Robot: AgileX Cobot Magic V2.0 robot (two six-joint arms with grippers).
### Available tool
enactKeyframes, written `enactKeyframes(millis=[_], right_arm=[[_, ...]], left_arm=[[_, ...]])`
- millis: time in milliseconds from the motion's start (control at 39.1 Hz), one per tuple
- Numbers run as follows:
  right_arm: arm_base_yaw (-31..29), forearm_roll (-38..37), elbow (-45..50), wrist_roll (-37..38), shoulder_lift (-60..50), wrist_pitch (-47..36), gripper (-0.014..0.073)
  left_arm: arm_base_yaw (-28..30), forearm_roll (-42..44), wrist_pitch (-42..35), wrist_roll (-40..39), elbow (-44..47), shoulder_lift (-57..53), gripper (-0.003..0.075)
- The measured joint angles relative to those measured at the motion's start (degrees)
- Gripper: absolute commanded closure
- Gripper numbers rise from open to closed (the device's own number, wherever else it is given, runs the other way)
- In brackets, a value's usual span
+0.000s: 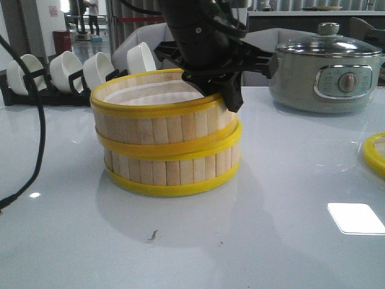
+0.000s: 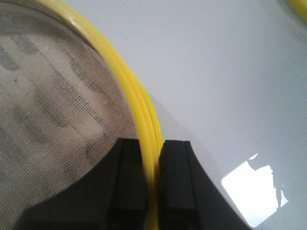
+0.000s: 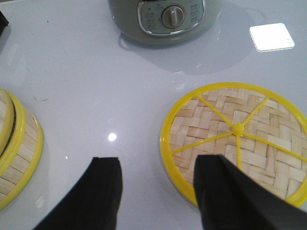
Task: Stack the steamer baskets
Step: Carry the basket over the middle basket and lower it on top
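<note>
Steamer baskets, two of them, stand stacked near the middle of the pale glossy table (image 1: 289, 241). The top basket (image 1: 162, 117) sits tilted and slightly off-centre on the bottom basket (image 1: 171, 171), its rim higher on the right in the front view. Both have pale slat walls and yellow rims.

Over the stack, the left arm (image 1: 198, 30) comes down from above, a large black mass. The left gripper (image 2: 152, 182) reaches over the right side of the top basket; its two black fingers (image 2: 129, 179) are pinched on the yellow rim, one inside against the mesh lining, one outside.

Behind the stack on the right stands one grey-green pot (image 1: 328, 72) with a glass lid and a round dial. On the left, a black rack (image 1: 36, 90) holds four white bowls (image 1: 65, 69) on edge. A black cable (image 1: 36, 138) hangs down at the far left. Farther back, the room shows a floor and a standing person, blurred.

One woven lid (image 3: 237, 139) with a yellow rim and yellow spokes lies flat on the table, well apart from the stack, to the right. The right gripper (image 3: 158, 191) hovers above the table beside the lid, its fingers spread wide and holding nothing; one fingertip overlaps the lid's near edge in the wrist view.

Bright square glare patches (image 1: 356, 218) lie on the tabletop.
</note>
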Motion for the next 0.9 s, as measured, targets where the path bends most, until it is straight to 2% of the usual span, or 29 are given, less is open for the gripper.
enactKeyframes(millis=[742, 845, 896], right_arm=[[0.0, 0.0, 0.0, 0.0, 0.0, 0.0, 0.0138], [0.0, 0.0, 0.0, 0.0, 0.0, 0.0, 0.0138], [0.0, 0.0, 0.0, 0.0, 0.0, 0.0, 0.0138]], left_arm=[[0.0, -1.7, -2.5, 0.0, 0.0, 1.2, 0.0631], [0.0, -1.7, -2.5, 0.0, 0.0, 1.2, 0.0599], [0.0, -1.7, -2.5, 0.0, 0.0, 1.2, 0.0551]])
